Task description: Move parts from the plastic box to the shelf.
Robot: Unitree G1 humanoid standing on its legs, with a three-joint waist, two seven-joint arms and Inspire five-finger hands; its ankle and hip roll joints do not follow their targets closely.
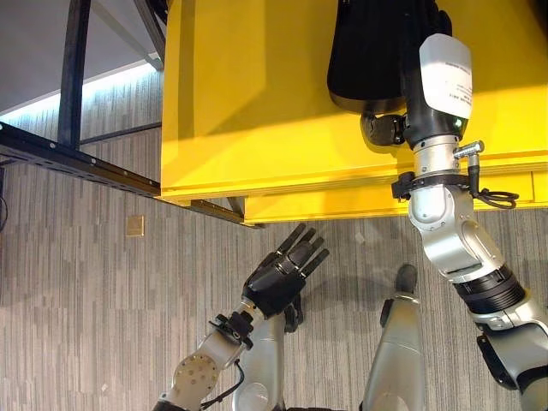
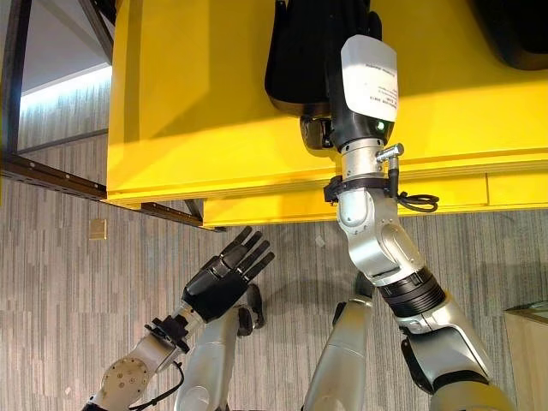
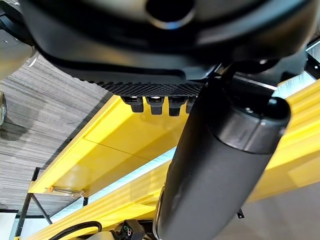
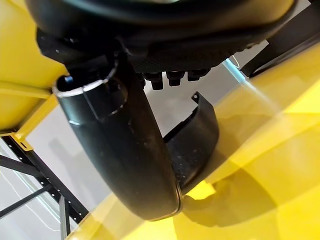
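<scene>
My right hand point(image 1: 390, 51) is out over the yellow shelf point(image 1: 257, 111), on a black part point(image 4: 192, 137) lying there; grip hidden, cannot tell. Left hand point(image 1: 282, 274) low, fingers straight, empty. Placing step; next, let go and draw back.

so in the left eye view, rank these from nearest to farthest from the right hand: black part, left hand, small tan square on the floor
1. The black part, on the yellow shelf, right at the right hand.
2. The left hand, lower down over the floor, fingers straight.
3. The tan square, on the floor at the robot's far left, below the shelf's corner.
</scene>
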